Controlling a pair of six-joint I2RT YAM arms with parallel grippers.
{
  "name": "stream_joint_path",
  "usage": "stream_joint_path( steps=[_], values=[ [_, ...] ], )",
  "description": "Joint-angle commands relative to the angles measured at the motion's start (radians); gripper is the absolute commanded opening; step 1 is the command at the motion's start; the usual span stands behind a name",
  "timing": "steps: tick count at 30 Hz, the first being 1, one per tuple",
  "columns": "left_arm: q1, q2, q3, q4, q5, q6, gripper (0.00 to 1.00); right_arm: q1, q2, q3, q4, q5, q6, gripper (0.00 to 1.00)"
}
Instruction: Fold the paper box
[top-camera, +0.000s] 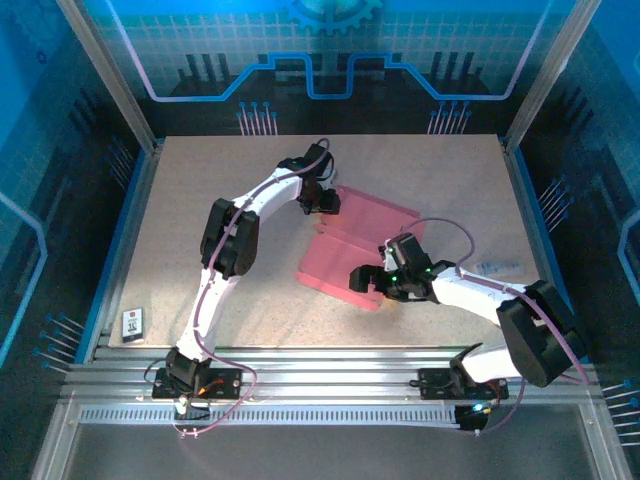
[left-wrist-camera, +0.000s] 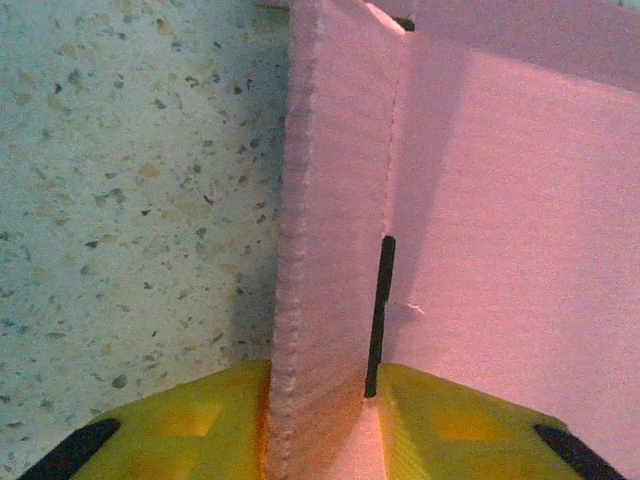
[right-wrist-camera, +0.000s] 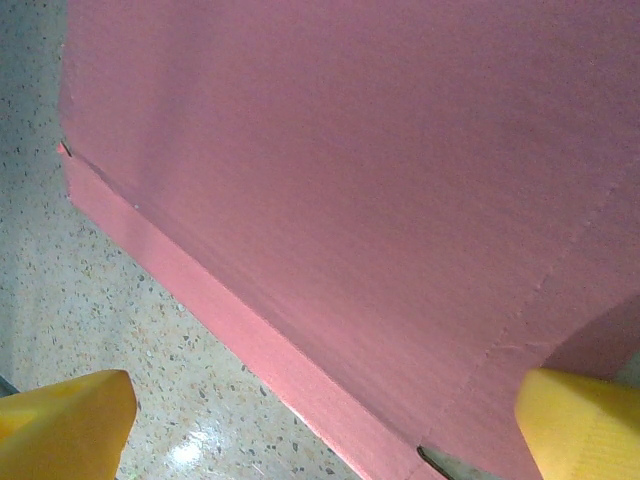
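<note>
Speckled beige tabletop (top-camera: 450, 180) fills the floor of a blue-lit enclosure with an aluminium frame, and the paper box (top-camera: 340, 255) lies near its middle as a partly raised pink sheet between the two arms.

At the sheet's far edge sits the left gripper (top-camera: 325, 203). In the left wrist view, this gripper (left-wrist-camera: 320, 400) has its yellow fingers (left-wrist-camera: 200, 425) drawn in against both faces of an upright pink flap. The flap stands edge-on straight ahead of the fingertips, pinched between them. A dark slot cut in the paper box (left-wrist-camera: 520, 220) runs just ahead of the right-hand finger, and bare tabletop (left-wrist-camera: 130, 180) lies off to the left of the hand.

The right gripper (top-camera: 368, 280) is at the near edge of the sheet. Its fingers (right-wrist-camera: 60, 425) are spread wide, and between and beyond them spreads a broad pink panel of the paper box (right-wrist-camera: 350, 180). One fingertip hangs over the table (right-wrist-camera: 90, 330). The other overlaps the panel's corner, but whether it touches cannot be told.

A small dark card (top-camera: 135, 322) lies well off to the left, beside the left arm's base.
</note>
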Motion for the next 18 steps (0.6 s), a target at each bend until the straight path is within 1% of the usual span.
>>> stream_joint_path(
  steps=[1,3,10,13,18],
  values=[
    [-0.009,-0.009,0.032,-0.050,0.027,-0.007,0.27,0.013,0.019,-0.038,-0.062,-0.007,0.001,1.00],
    [-0.009,-0.024,0.024,-0.051,0.028,-0.013,0.22,0.014,0.013,-0.032,-0.064,-0.006,0.003,1.00],
    [0.010,-0.120,-0.053,-0.036,0.048,-0.037,0.20,0.015,-0.036,0.011,-0.095,0.000,-0.003,1.00],
    [0.038,-0.197,-0.117,-0.031,0.048,-0.051,0.18,0.014,-0.085,0.041,-0.128,-0.008,-0.028,1.00],
    [0.096,-0.381,-0.291,-0.026,0.026,-0.063,0.17,0.019,-0.196,0.098,-0.202,-0.003,-0.088,1.00]
  ],
)
